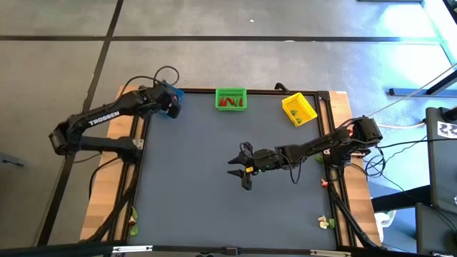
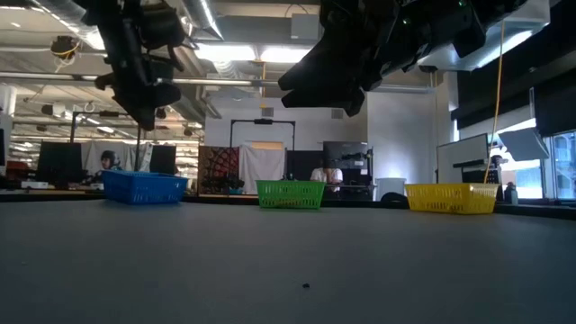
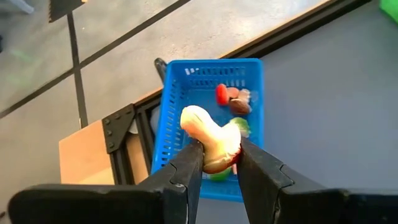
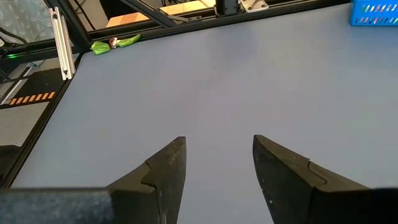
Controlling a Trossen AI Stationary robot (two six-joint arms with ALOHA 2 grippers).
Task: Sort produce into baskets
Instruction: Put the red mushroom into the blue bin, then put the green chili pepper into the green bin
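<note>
The left claw hangs over the blue basket at the worktop's far left corner, pinching a whitish piece whose lower end its fingers hide. The right claw hovers mid-worktop, parted and empty; the green basket and yellow basket sit along the far edge.

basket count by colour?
Blue basket: 1
Green basket: 1
Yellow basket: 1
Total: 3
</note>
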